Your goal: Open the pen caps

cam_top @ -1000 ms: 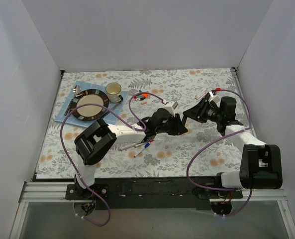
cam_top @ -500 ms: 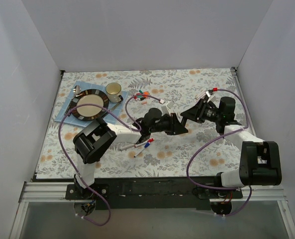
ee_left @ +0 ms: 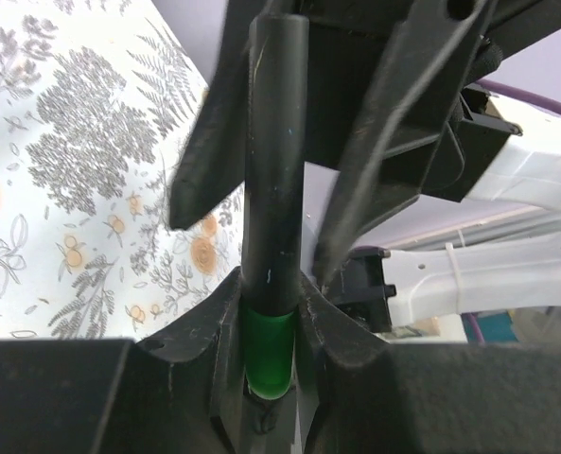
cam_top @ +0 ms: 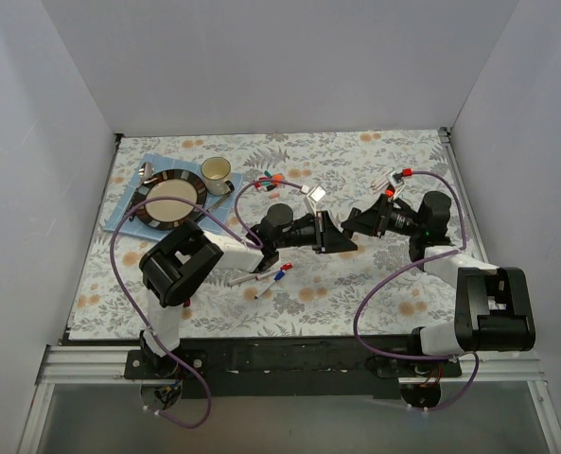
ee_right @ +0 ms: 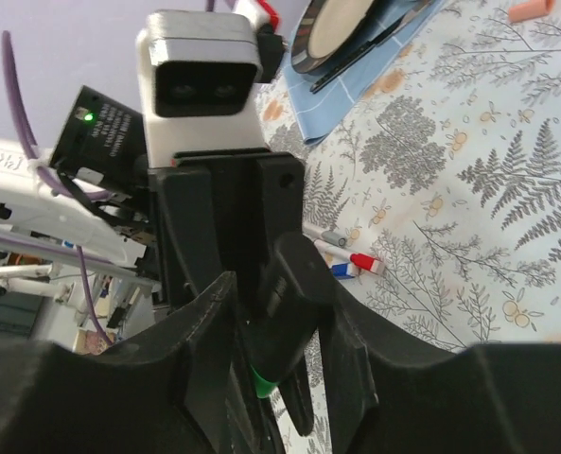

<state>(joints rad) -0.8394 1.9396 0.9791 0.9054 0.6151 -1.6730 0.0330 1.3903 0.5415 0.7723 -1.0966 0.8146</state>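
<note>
A: Two grippers are seen nose to nose just right of the middle of the table (cam_top: 403, 274) in the overhead view, the left gripper (cam_top: 337, 236) and the right gripper (cam_top: 356, 224). At seven o'clock from them, thin white pens (cam_top: 269, 276) with red and blue ends are seen. Where is the cap found?

B: From the left wrist, the green cap (ee_left: 266, 355) is seen pinched between the closed fingers (ee_left: 351, 364) of the left gripper, at six o'clock. The black marker (ee_left: 272, 170) is run up to twelve, flanked by the right gripper's fingers.

A: Is the barrel gripped there?

B: From the right wrist it is seen between those fingers (ee_right: 200, 350), but whether it is pressed cannot be told.

A: How is it to be handled?

B: Light, stiff, smooth plastic is judged: round, glossy, likely slippery. The barrel is best taken near the cap seam and drawn straight along its axis.
</note>
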